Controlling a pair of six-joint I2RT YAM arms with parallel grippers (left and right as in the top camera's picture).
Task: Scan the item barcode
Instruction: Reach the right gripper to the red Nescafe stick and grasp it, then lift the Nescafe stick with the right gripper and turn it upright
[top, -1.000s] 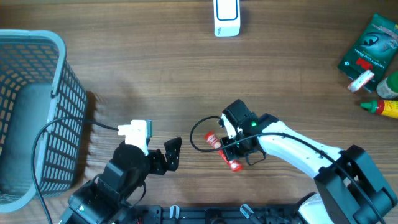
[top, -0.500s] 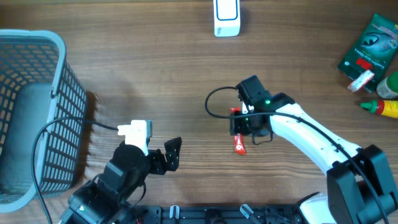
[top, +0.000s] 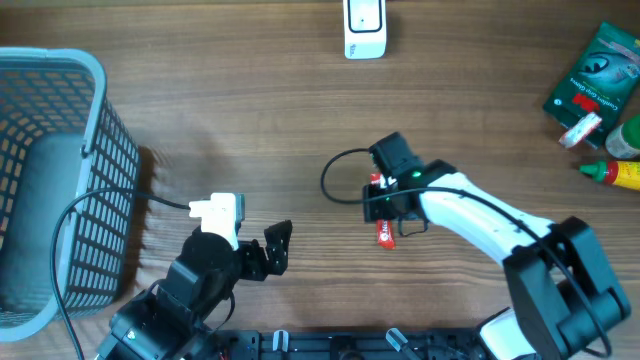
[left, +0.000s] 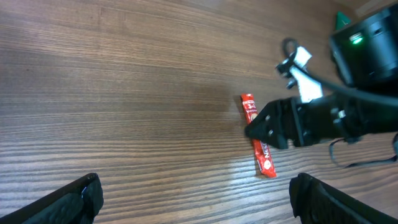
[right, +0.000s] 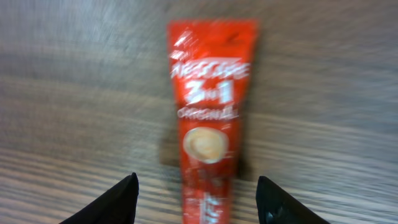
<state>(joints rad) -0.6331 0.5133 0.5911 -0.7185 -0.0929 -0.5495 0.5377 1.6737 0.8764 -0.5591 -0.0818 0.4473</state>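
Observation:
The item is a red Nescafe 3in1 sachet (top: 384, 234) lying flat on the wooden table, printed side up (right: 210, 124). No barcode shows on it. My right gripper (top: 384, 208) hovers low over the sachet's middle, open, one finger on each side (right: 199, 208) without touching it. The left wrist view shows the sachet (left: 261, 152) partly covered by the right gripper (left: 273, 124). My left gripper (top: 272, 250) is wide open and empty (left: 199, 202), left of the sachet. A white scanner-like device (top: 365, 27) stands at the far edge.
A grey wire basket (top: 60, 180) fills the left side. A green packet (top: 592, 82), a small white tube (top: 580, 130) and a red-and-yellow bottle (top: 618, 172) lie at the right edge. A black cable (top: 335, 175) loops beside the right wrist.
The right gripper was shut on the sachet a second ago. It has opened, and the sachet now lies on the table farther right. The left arm has not moved.

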